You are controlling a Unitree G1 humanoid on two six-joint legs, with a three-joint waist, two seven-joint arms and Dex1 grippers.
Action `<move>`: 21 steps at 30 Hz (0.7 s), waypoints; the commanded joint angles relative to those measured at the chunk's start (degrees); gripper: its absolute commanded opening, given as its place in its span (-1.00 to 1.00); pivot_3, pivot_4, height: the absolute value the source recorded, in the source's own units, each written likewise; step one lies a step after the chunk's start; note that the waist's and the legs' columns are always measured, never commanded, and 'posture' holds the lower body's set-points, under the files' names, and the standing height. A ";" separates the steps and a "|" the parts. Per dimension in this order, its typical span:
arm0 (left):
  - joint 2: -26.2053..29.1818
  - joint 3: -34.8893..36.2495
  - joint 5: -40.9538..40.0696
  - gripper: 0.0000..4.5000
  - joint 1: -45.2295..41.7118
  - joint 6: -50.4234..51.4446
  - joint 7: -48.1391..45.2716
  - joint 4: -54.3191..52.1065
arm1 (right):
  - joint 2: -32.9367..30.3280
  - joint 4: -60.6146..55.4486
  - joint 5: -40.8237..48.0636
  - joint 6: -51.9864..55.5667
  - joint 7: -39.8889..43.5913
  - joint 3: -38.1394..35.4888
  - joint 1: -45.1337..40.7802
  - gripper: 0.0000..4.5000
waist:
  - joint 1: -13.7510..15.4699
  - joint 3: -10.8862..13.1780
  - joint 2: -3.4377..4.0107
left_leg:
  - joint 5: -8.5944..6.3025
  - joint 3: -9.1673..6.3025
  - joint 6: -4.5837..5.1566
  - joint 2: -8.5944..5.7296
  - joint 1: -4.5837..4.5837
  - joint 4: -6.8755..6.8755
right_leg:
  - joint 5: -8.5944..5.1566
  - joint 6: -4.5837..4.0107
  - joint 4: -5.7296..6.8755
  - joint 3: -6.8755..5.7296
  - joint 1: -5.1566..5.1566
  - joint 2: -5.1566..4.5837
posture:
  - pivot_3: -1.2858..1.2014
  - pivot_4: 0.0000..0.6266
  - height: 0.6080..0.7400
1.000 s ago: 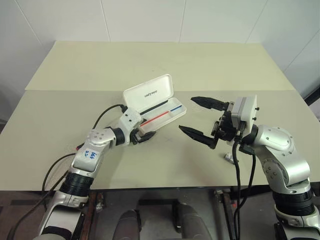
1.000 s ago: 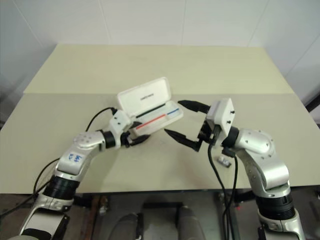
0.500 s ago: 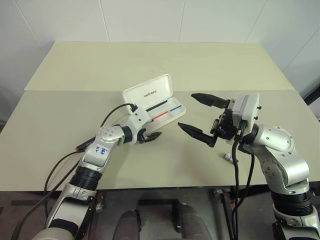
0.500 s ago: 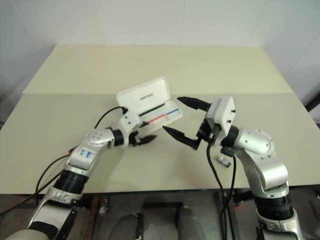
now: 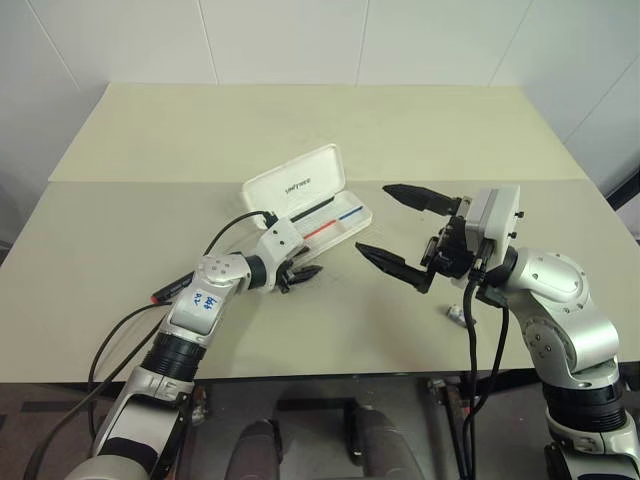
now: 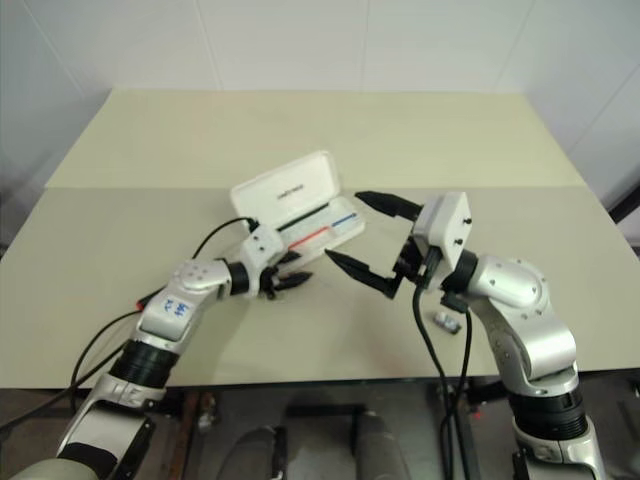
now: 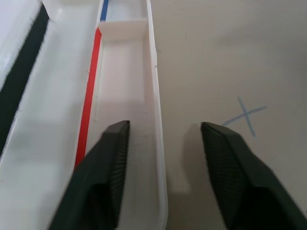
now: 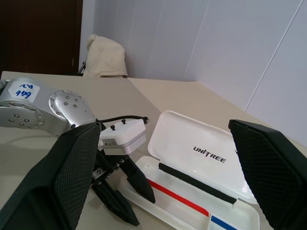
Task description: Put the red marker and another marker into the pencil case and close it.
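Note:
The pencil case (image 5: 300,183) lies open on the table, its white lid tipped back, with red and blue stripes in its tray (image 7: 120,96). My left gripper (image 5: 303,273) is at the tray's near end, open. One finger (image 7: 103,177) is inside the tray and the other (image 7: 232,172) is outside, with the tray wall between them and a gap on each side. The red marker (image 5: 170,290) lies on the table beside my left forearm, partly hidden by it. My right gripper (image 5: 372,218) hangs wide open above the table, right of the case. Another marker is out of view.
A small grey stub (image 5: 455,313) lies near the table's front edge under my right arm. A blue cross (image 7: 244,115) is drawn on the table beside the case. A black cable loops from my left wrist (image 5: 235,222).
My left gripper's fingers have drawn closer together around the tray wall, and the left elbow has swung inward. The right arm has kept still.

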 commanded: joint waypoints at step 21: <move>9.57 -0.21 -4.88 -0.99 5.48 -1.93 -16.86 -13.41 | -14.11 5.00 2.31 -0.30 13.13 -9.10 7.53 1.00 | 0.10 0.00 0.01 | -0.01 0.00 -0.02 0.03 -0.09 -0.07 | -0.12 -0.14 -0.04 0.01 -0.11 0.03 | 0.03 -0.52 1.00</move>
